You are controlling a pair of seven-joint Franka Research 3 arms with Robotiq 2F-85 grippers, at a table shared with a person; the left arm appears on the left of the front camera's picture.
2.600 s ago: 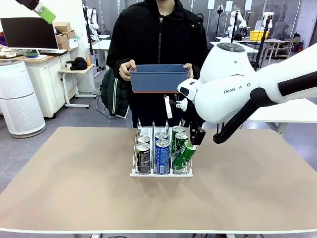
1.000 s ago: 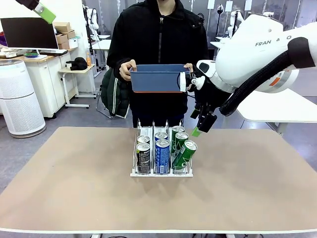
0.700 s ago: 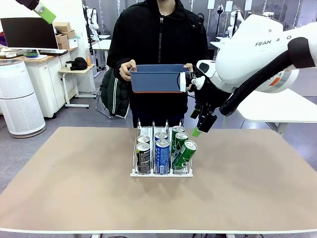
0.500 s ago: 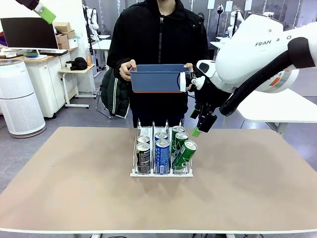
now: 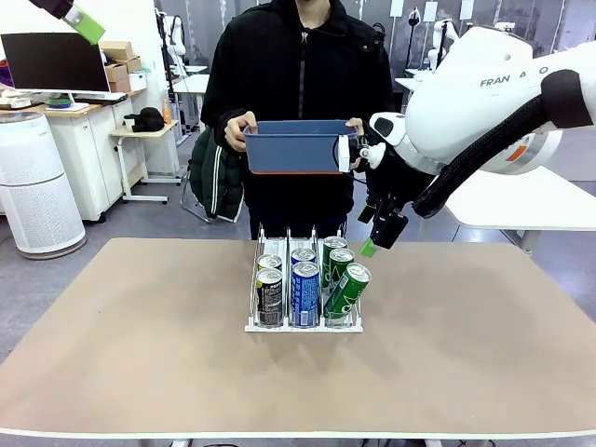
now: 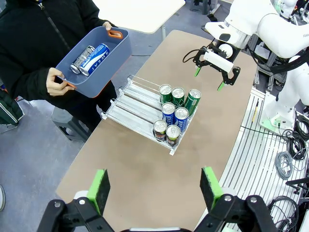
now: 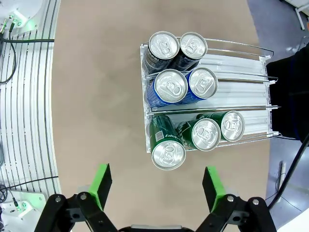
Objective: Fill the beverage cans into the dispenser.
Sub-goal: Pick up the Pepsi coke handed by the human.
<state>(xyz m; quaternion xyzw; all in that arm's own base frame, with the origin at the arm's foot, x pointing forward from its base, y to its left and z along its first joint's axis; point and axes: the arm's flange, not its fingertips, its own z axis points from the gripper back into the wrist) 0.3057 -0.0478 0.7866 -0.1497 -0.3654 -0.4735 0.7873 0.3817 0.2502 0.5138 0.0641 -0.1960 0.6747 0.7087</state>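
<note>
The tan worktop (image 5: 121,354) spans the front view, and the dispenser (image 6: 130,99) stands near its middle, toward the far edge. Behind that edge stands a person (image 5: 298,65) in a black jacket, both hands holding a blue bin (image 5: 298,149) at chest height. The right arm (image 5: 484,93) comes in high from the right and bends down toward the dispenser's right side.

In the left wrist view the bin holds 2 cans lying side by side, a dark can (image 6: 84,53) and a blue can (image 6: 97,52).

The dispenser has 3 lanes, and 7 beverage cans sit bunched at the end nearest the robot, with the far stretch of each lane bare. The left lane carries 2 dark cans (image 5: 269,296), both upright. The middle lane carries 2 blue cans (image 5: 305,292), both upright. The right lane carries 3 green cans: 2 upright behind, and the front green can (image 5: 346,291) tilted, leaning with its top toward the robot's right and its base in the lane.

The right fingers (image 5: 371,246) are spread apart and hold nothing. They hang above the worktop just right of the right lane, apart from the cans. The left fingers (image 5: 84,22) are likewise spread and empty, raised high over the left side, well apart from the dispenser.
</note>
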